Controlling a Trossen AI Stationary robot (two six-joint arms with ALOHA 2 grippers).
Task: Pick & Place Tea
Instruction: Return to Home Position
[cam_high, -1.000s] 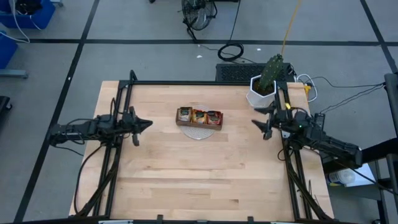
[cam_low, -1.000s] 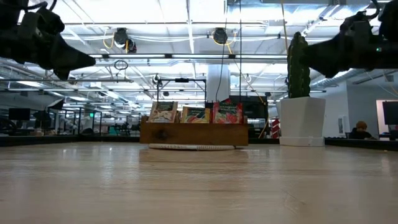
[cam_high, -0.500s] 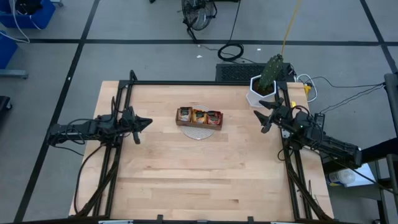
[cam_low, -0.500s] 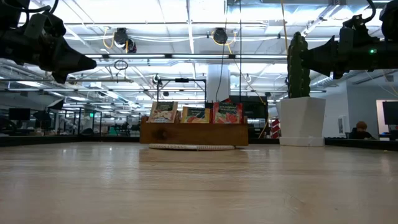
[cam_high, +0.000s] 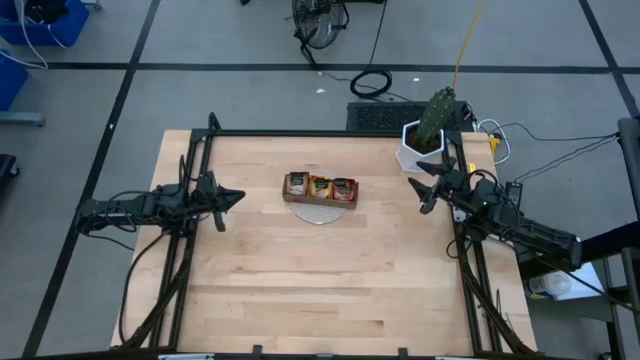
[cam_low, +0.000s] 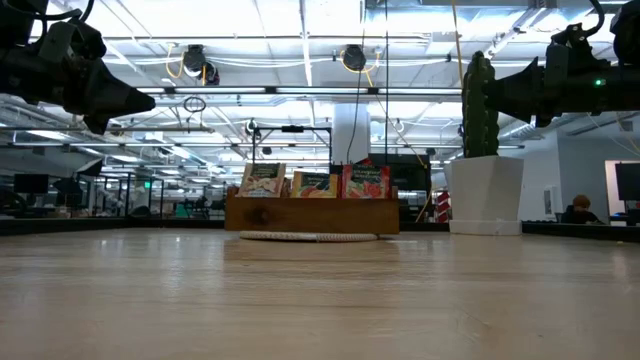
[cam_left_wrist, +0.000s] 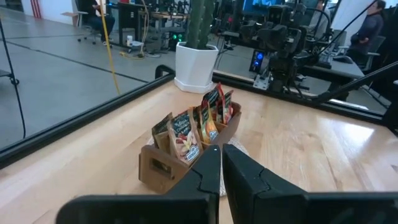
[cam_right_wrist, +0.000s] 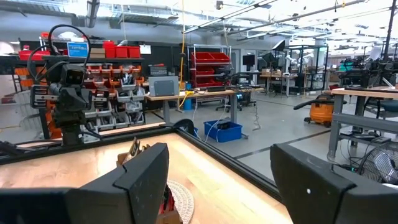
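You can treat the sorting as done, by the look of it. All the tea (cam_high: 320, 186) stands upright in the wooden tray (cam_low: 310, 216): beige in the end section nearest the left arm, orange-yellow in the middle, red in the end nearest the right arm. No sachet shows on the desk (cam_high: 300, 290) outside the tray. What seems left is parking the arms.

Your left pincer (cam_left_wrist: 221, 153) hangs well off its end of the tray, fingers pressed together on nothing. Your right pincer (cam_right_wrist: 217, 171) hangs well off the opposite end, spread wide and empty.
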